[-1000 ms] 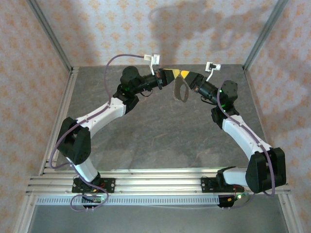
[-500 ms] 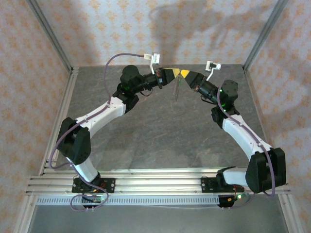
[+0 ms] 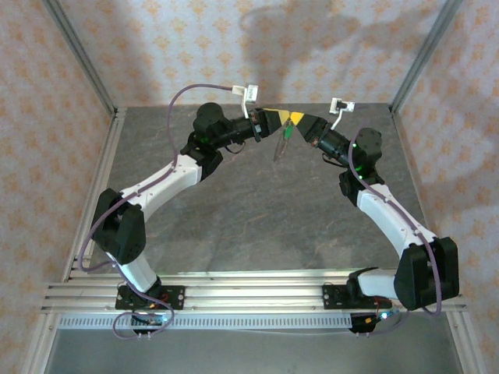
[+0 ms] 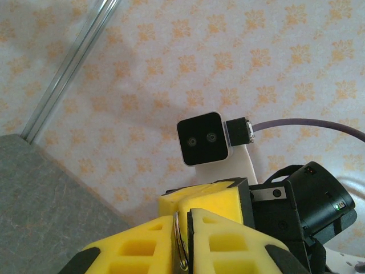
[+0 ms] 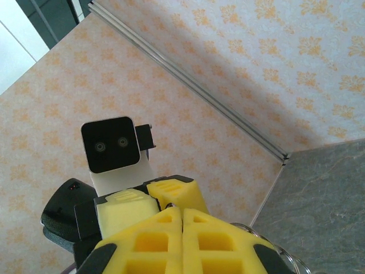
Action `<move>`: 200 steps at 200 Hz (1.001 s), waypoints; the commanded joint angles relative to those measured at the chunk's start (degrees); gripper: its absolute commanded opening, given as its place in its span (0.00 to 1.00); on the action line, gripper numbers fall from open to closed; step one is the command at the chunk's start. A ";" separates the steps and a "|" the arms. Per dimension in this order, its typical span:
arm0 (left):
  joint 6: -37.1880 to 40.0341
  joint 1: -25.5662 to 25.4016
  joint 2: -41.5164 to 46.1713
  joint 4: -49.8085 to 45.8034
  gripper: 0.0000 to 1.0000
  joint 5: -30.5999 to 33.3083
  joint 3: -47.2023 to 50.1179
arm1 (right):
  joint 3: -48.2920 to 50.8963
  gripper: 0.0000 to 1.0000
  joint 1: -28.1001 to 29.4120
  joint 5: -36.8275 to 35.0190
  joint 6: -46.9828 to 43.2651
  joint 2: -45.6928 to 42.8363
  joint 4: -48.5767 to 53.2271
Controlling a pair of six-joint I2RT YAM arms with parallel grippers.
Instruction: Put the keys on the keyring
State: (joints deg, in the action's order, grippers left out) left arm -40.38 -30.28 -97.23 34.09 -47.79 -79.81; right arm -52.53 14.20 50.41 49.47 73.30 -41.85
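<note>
– While both arms meet high over the far end of the bench (image 3: 257, 218), where is the bunch?

– The keys (image 3: 281, 146) hang in the air as a short chain, just under the spot where the two tools come tip to tip. They are well clear of the surface.

– And the keyring?

– From the left wrist, the keyring (image 4: 180, 245) is a thin wire standing in the slit between the yellow pads of the left tool (image 4: 182, 220). The pads sit almost pressed together on it, so I read that as a pinch.

– The other side?

– The right tool (image 5: 181, 214) is pressed together. Fine wire loops (image 5: 283, 261) show beside its lower edge, but I can't tell what it pinches.

– What could go wrong from here?

– As I judge it, a drop. Wire this thin can slide or twist between soft foam pads, and if either pinch loosens before the keys are threaded, the bunch falls. The tips are also very close, so a slightly misjudged push could knock the ring out of line.

– Any tray or box underneath to catch them?

– None that I can make out. The bunch hangs over the plain grey bench.
</note>
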 commanded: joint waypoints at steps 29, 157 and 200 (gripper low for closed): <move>2.19 -1.36 -0.13 -0.21 0.09 -3.67 -3.06 | -2.14 0.00 0.36 0.21 -1.22 -0.79 -1.01; 5.47 -1.93 -0.86 -5.86 0.16 -4.24 -4.65 | -2.13 0.00 0.46 0.12 -1.75 -1.05 -0.56; 6.02 -1.97 -1.01 -6.48 0.07 -4.42 -4.75 | -2.05 0.00 0.55 0.14 -2.41 -1.13 0.18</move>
State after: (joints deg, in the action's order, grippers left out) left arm -35.79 -30.72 -97.78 27.88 -48.21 -82.50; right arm -52.62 14.20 49.98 48.60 73.28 -40.66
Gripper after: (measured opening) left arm 0.120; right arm 0.044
